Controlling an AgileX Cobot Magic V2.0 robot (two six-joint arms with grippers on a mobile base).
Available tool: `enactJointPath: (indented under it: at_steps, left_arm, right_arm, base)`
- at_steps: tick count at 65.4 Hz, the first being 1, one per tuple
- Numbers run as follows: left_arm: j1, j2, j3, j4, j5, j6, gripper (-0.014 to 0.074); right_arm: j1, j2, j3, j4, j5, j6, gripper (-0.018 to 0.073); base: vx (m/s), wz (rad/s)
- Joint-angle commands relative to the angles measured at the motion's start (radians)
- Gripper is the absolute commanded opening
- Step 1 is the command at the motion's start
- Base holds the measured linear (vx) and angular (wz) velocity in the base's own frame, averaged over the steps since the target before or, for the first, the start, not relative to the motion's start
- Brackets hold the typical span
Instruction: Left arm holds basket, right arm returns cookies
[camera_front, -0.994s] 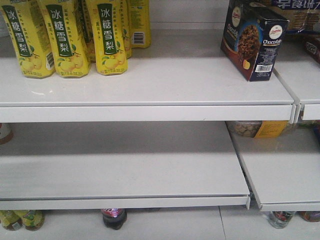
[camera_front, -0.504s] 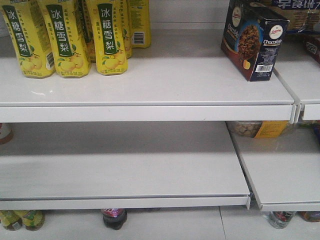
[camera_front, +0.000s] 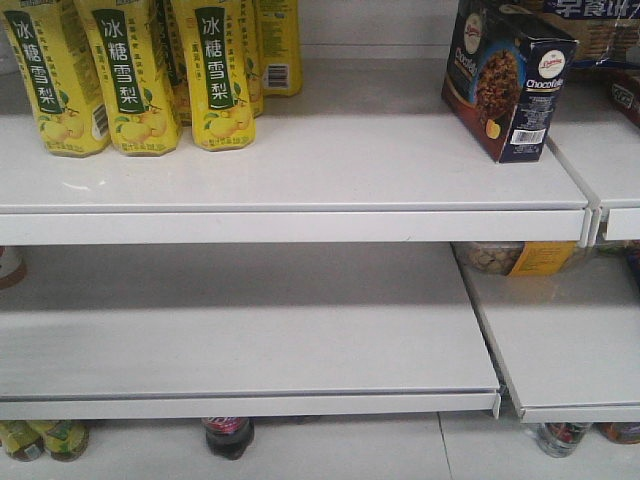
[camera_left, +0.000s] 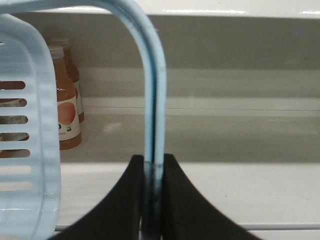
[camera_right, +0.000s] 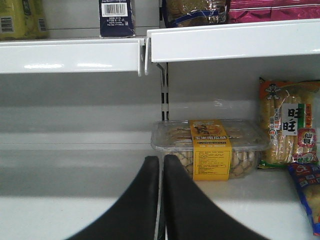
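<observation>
Cookies (camera_front: 508, 80) unmoved on the shelf (camera_front: 300, 165); my right gripper (camera_right: 161, 172) pressed together empty (done, probably), left gripper (camera_left: 153, 172) pinching basket (camera_left: 152, 100) handle.

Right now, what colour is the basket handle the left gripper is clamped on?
Light blue; the basket handle shows best in the left wrist view, pinched in the left gripper.

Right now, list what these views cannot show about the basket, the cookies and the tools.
- Basket: left wrist view crops it; contents unseen.
- Cookies: top cut off in front view; right wrist view shows only the barcode side.
- Right tool: shut, empty; its arm is outside every view.
</observation>
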Motion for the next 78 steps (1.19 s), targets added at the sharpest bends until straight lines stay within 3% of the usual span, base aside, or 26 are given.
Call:
enactJointPath:
  at_steps: [1, 78]
  left_arm:
    - [0.0, -0.017, -0.031, 0.017, -0.097, 0.02, -0.0003]
    - [0.0, -0.017, -0.031, 0.017, -0.097, 0.02, -0.0003]
  right_arm:
    - [-0.002, -0.013, 0.018, -0.01, -0.077, 0.001, -0.0011]
    - [-0.002, -0.012, 0.018, -0.01, -0.077, 0.001, -0.0011]
  base:
    - [0.0, 0.0]
    - [0.0, 0.0]
